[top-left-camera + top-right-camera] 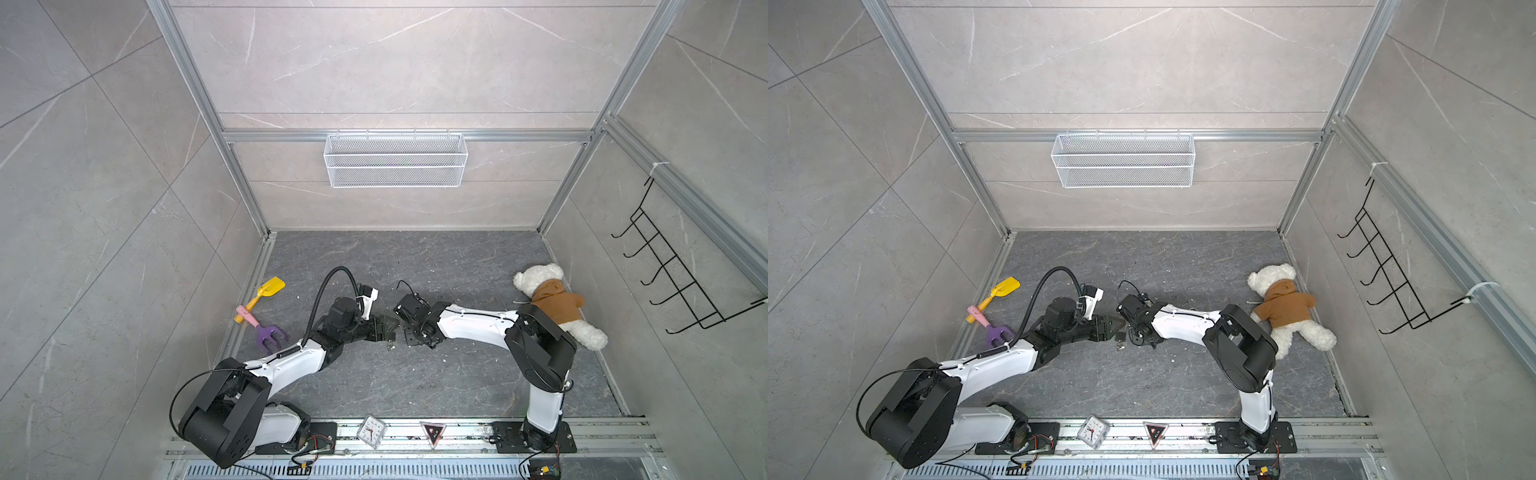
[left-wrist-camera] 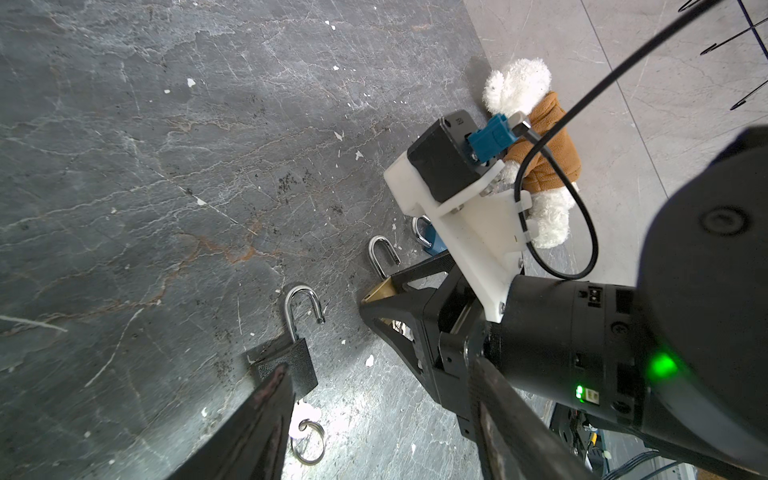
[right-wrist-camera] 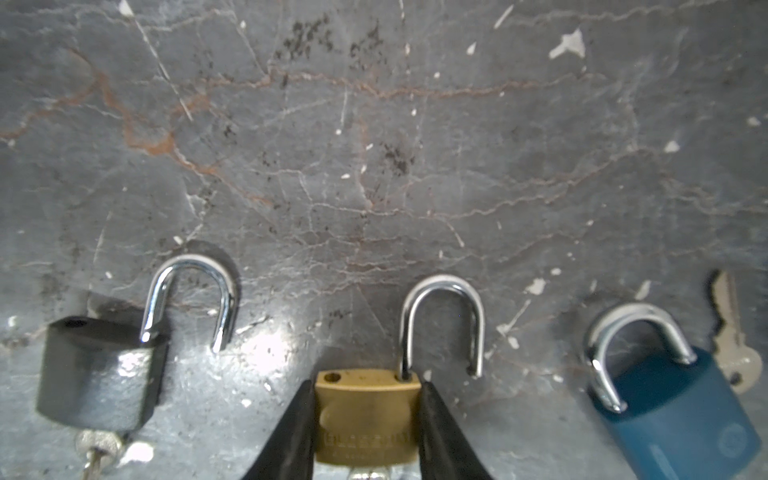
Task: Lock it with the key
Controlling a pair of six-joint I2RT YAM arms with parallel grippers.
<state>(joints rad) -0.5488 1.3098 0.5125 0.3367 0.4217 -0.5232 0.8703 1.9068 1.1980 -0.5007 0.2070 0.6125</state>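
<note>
Three padlocks lie in a row on the dark stone floor, two with their shackles open. The brass padlock is the middle one, and my right gripper is shut on it, one black finger against each side of its body. The black padlock has a key in its underside. The blue padlock has its shackle seated, and a loose key lies beside it. My left gripper hangs open just above the black padlock and a key ring. In both top views the grippers meet mid-floor.
A teddy bear lies by the right wall behind the right arm. A yellow toy shovel and a purple rake lie at the left wall. A small clock sits on the front rail. A wire basket and a hook rack hang on the walls.
</note>
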